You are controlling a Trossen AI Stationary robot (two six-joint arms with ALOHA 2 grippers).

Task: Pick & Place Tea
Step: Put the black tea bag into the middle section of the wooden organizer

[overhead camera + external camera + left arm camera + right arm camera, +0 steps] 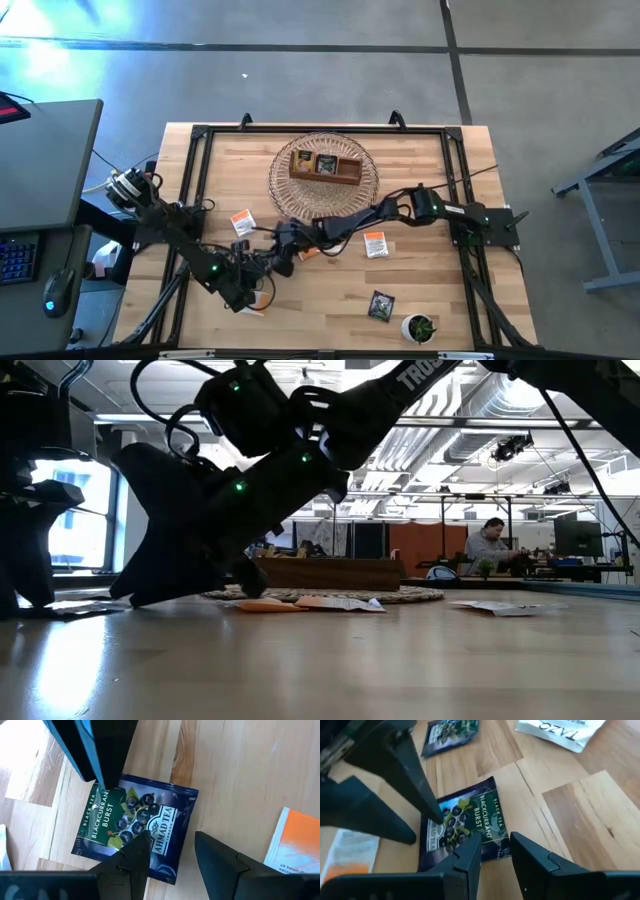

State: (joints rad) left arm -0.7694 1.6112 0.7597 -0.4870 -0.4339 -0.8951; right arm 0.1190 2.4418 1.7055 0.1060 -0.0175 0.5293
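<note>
A dark blue-and-green tea sachet [135, 820] [465, 822] lies flat on the wooden table, and both grippers meet at it left of centre. My left gripper [170, 840] [272, 262] is open. One of its fingertips is over the sachet's face and the other over bare wood past its edge. My right gripper [495, 840] [284, 243] is open too, and stands astride the opposite edge. The high view hides the sachet under the two hands. My left gripper comes down steeply, and one fingertip [436, 816] stands on or just over the sachet's printed face [447, 820]; I cannot tell whether it touches. My right gripper slants down from the table's right, one fingertip [102, 784] at the sachet's corner [96, 795]; contact cannot be told.
A wooden tray [325, 166] on a round woven mat [285, 185] sits at the far middle. White-and-orange sachets [241, 222] [375, 243] lie to either side, and one lies close by [295, 845]. Another dark sachet [380, 305] and a potted plant [420, 327] are near the front right.
</note>
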